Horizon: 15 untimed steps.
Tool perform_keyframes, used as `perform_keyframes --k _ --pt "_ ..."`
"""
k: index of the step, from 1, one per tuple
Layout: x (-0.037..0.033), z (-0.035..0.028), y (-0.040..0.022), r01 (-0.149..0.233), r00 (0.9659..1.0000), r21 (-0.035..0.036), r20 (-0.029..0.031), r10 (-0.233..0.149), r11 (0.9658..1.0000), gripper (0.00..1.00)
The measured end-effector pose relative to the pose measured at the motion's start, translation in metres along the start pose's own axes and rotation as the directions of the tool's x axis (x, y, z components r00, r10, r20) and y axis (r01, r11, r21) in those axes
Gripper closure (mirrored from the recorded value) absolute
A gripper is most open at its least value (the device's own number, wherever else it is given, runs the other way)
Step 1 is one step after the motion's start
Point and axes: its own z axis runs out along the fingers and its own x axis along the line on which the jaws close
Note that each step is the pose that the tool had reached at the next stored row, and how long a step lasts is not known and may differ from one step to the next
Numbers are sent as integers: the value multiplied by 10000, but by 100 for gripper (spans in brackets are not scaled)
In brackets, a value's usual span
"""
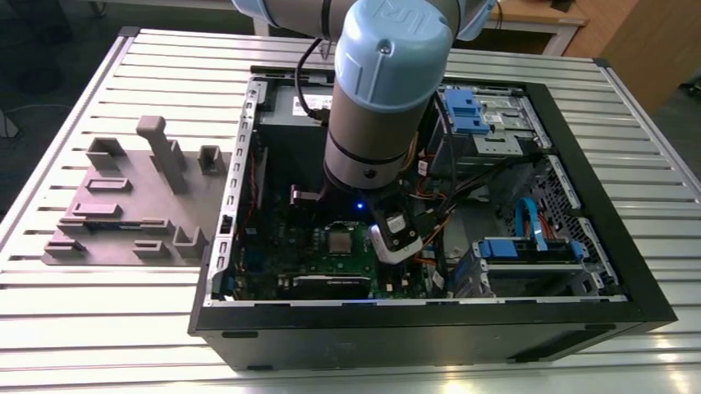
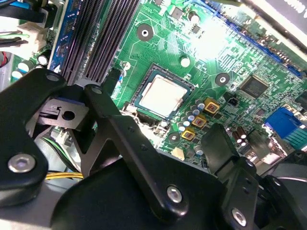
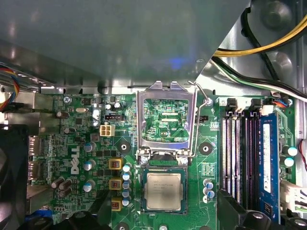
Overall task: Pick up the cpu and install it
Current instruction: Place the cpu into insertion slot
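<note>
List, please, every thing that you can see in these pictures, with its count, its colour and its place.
cpu: one, silver-grey, lying in its socket on the motherboard.
socket frame: one, silver, standing open next to the cpu.
motherboard: one, green, inside the case.
memory slots: several, black, beside the socket.
cables: several, yellow and black, along the board's edge.
case: one, black, side open, on the table.
fixture: one, grey-brown, on the table, at the exterior view's left of the case.
table: one, silver, slatted, under everything.
arm: one, grey and light blue, reaching into the case.
gripper: one, black, open, empty, close over the cpu.
</note>
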Motion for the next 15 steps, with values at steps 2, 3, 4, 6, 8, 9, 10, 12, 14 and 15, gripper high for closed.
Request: perform_keyframes --k 2,3,4,6,8,9,10,12,14,15 --pt "0 0 0 27 10000 1 -2 -27 10000 5" --pt "0 0 0 71 10000 5 -5 -71 10000 5" --pt "0 -1 -1 134 9999 8 -9 -134 9999 5" --pt "0 0 0 238 9997 11 -14 -238 9997 5" --pt "0 0 0 250 9997 12 -15 -250 9997 5" --pt "0 0 0 252 9997 12 -15 -251 9997 5" --pt "0 0 0 252 9997 12 -15 -252 9997 5" --pt "0 0 0 252 9997 12 -15 -252 9997 5" --pt "0 0 0 253 9997 12 -15 -253 9997 5" --pt "0 0 0 253 9997 12 -15 -253 9997 5"
